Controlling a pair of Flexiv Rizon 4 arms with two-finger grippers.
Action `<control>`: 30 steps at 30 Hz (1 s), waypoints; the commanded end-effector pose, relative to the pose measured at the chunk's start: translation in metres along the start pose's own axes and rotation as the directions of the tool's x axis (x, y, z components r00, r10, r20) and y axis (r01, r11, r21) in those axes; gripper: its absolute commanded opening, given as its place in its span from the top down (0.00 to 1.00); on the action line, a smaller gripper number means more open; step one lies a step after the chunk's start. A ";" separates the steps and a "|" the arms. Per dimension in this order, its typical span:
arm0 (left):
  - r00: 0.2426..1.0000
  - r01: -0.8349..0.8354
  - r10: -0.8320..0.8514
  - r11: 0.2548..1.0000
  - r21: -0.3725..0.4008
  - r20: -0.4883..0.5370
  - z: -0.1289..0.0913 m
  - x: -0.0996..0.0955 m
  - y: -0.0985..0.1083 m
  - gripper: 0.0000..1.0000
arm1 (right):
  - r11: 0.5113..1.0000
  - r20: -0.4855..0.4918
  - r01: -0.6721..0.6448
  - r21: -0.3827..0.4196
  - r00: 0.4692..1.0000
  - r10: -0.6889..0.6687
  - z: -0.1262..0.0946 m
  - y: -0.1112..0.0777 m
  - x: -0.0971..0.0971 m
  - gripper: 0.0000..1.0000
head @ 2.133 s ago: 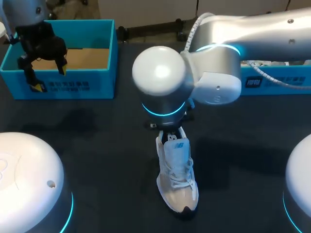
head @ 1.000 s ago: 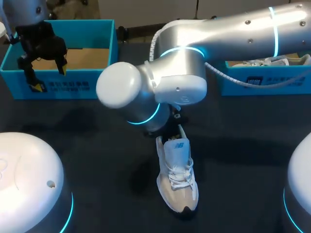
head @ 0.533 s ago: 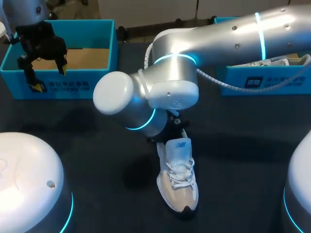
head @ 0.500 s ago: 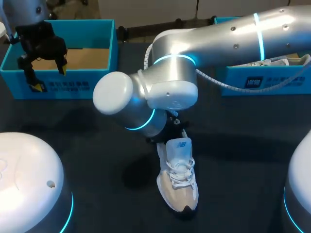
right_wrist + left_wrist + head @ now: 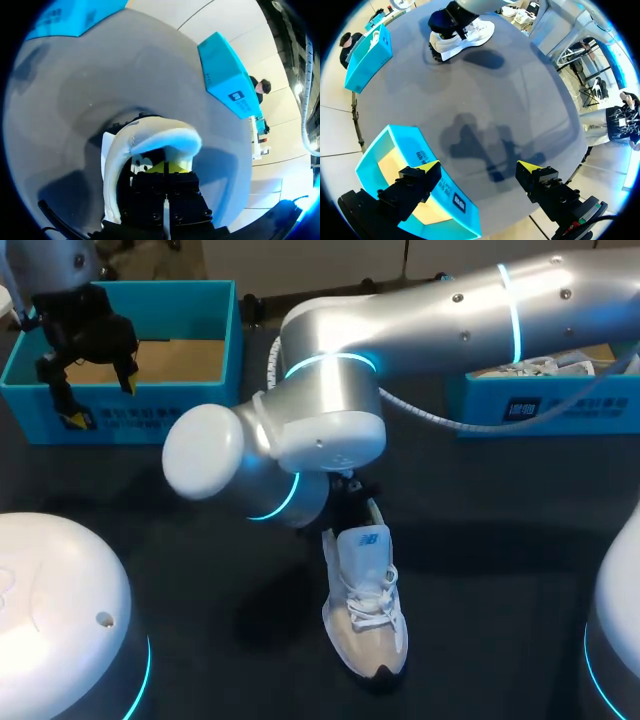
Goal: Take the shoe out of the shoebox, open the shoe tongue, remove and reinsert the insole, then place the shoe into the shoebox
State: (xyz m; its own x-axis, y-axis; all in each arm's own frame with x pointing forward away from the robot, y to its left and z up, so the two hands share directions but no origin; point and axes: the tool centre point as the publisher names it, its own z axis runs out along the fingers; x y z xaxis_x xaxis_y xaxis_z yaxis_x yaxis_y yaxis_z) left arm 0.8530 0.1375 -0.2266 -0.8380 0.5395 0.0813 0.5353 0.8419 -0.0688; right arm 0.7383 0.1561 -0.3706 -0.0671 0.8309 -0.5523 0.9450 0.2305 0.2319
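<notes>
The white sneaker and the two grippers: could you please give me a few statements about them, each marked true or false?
1. The white sneaker stands on the table, outside both shoeboxes. True.
2. The left gripper is shut on the sneaker. False: it is open and empty, above the front wall of the left shoebox, far from the sneaker.
3. The right gripper has its tips down in the sneaker's opening. True.
4. The left shoebox holds a shoe. False: only its brown floor shows; it is the right shoebox that has a white shoe in it.
</notes>
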 end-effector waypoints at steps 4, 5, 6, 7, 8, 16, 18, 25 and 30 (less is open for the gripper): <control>1.000 -0.001 0.001 1.000 -0.001 0.000 0.000 0.000 0.000 0.00 | 0.993 -0.008 -0.115 -0.017 0.993 0.115 0.009 -0.006 0.004 1.00; 1.000 -0.001 0.001 1.000 -0.001 0.000 0.000 0.000 0.000 0.00 | 0.993 -0.021 -0.118 -0.008 0.993 0.117 0.012 -0.006 0.005 1.00; 1.000 -0.001 0.001 1.000 -0.001 0.000 0.000 0.000 0.000 0.00 | 0.993 -0.037 -0.119 0.003 0.992 0.119 0.015 -0.006 0.006 1.00; 1.000 -0.001 0.001 1.000 -0.001 0.000 0.000 0.000 0.000 0.00 | 0.993 -0.042 -0.120 0.007 0.992 0.121 0.016 -0.006 0.006 1.00; 1.000 -0.001 0.001 1.000 -0.001 0.000 0.000 0.000 0.000 0.00 | 0.992 -0.074 -0.124 0.018 0.989 0.125 0.019 -0.007 0.009 1.00; 1.000 -0.001 0.001 1.000 -0.001 0.000 0.000 0.000 0.000 0.00 | 0.990 -0.130 -0.135 0.030 0.982 0.138 0.011 -0.011 0.013 1.00; 1.000 -0.001 0.001 1.000 -0.001 0.000 0.000 0.000 0.000 0.00 | 0.989 -0.127 -0.148 0.010 0.981 0.149 -0.001 -0.010 0.006 1.00; 1.000 -0.001 0.001 1.000 -0.001 0.000 0.000 0.000 0.000 0.00 | 0.987 -0.193 -0.160 -0.010 0.969 0.155 -0.038 -0.006 -0.003 1.00; 1.000 -0.001 0.001 1.000 -0.001 0.000 0.000 0.000 0.000 0.00 | 0.986 -0.284 -0.150 0.069 0.945 0.164 -0.038 -0.006 0.007 1.00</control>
State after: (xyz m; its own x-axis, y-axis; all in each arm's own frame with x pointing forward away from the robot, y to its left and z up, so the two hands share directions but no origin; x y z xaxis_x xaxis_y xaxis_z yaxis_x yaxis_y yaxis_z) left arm 0.8530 0.1375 -0.2266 -0.8381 0.5395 0.0813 0.5352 0.8419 -0.0689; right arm 0.7163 0.1889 -0.3388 -0.0816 0.9365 -0.3410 0.9504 0.1761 0.2562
